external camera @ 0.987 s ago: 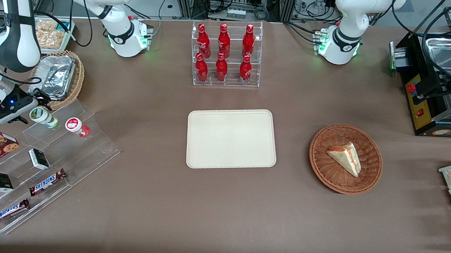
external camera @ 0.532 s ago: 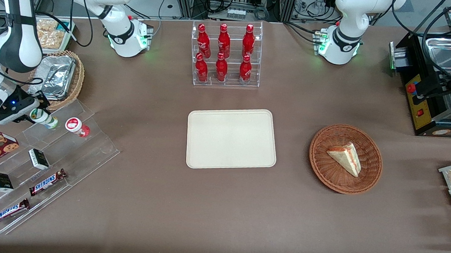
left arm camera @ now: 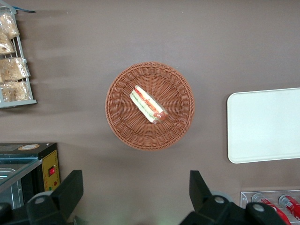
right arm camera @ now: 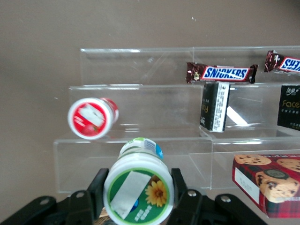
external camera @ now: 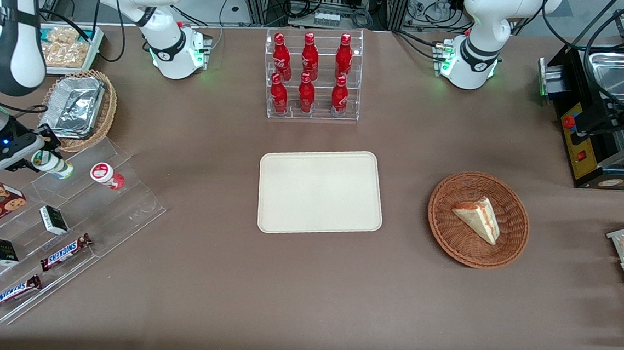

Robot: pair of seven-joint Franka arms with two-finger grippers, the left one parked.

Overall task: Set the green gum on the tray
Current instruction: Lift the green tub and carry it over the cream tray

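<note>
Now my hand (external camera: 44, 157) is clamped on the green gum (external camera: 49, 162) at the left edge of the frame, and it has carried the bottle slightly off the clear stepped shelf (external camera: 96, 204) since a second ago, so the pickup looks done. One tray (external camera: 320, 191) waits mid-frame, well apart. I count one red gum bottle (external camera: 106, 175), two Snickers bars (external camera: 65, 251), six red soda bottles (external camera: 308, 73).

The right arm (external camera: 4, 27) is built of smooth white shells with wide black bands at the joints, and a thin black cable runs along it. Its wrist block is black with a small blue light at about 9 o'clock from the gripper (external camera: 36, 158). The gripper fingers (right arm camera: 96, 187) are matte black with small silver screws.
</note>
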